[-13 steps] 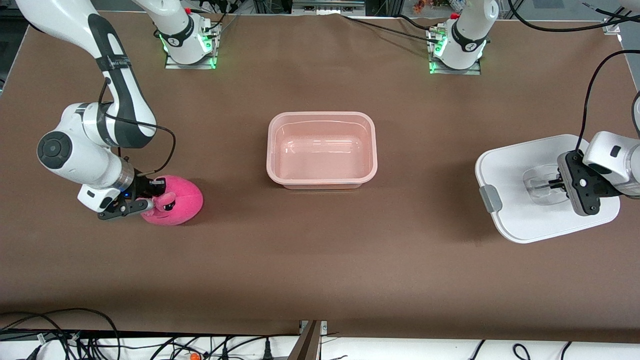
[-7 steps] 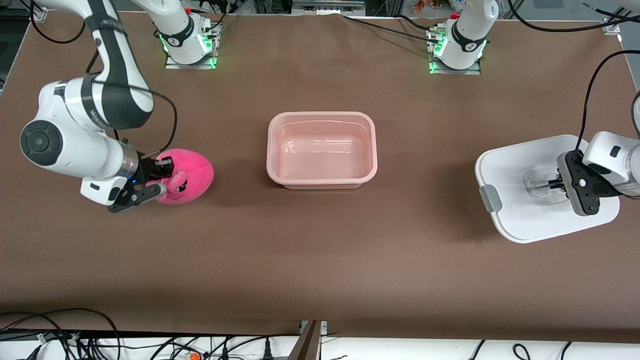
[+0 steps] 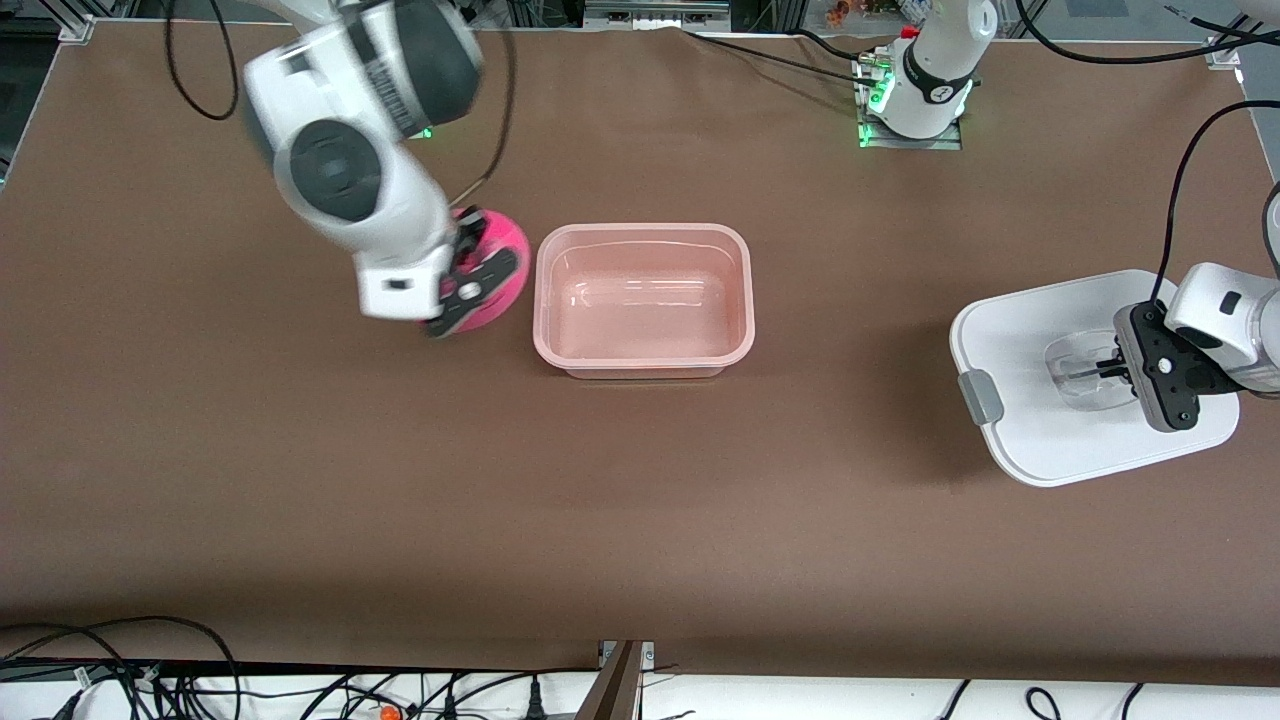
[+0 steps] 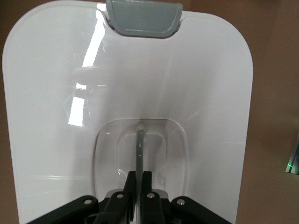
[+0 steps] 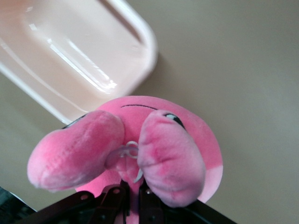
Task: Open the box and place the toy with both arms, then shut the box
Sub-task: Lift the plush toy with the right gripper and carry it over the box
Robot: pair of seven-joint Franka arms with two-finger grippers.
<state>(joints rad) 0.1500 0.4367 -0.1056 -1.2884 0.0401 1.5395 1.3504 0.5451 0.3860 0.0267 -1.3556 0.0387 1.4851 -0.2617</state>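
Note:
The open pale-pink box (image 3: 643, 300) stands empty mid-table; its corner shows in the right wrist view (image 5: 79, 60). My right gripper (image 3: 472, 283) is shut on the bright-pink toy (image 3: 492, 268) and holds it in the air just beside the box, toward the right arm's end. In the right wrist view the toy (image 5: 140, 144) hangs from my closed jaws between its two ears. The white lid (image 3: 1060, 380) is held in the air toward the left arm's end. My left gripper (image 3: 1110, 368) is shut on the lid's clear centre handle (image 4: 139, 144).
A grey clip (image 3: 981, 396) sits on the lid's edge facing the box, and shows in the left wrist view (image 4: 142, 18). Cables lie along the table's near edge (image 3: 300, 680). The arm bases stand at the table's edge farthest from the front camera.
My right arm has lifted the toy off the table and carried it from the right arm's end to just beside the box. The left arm and lid have not moved.

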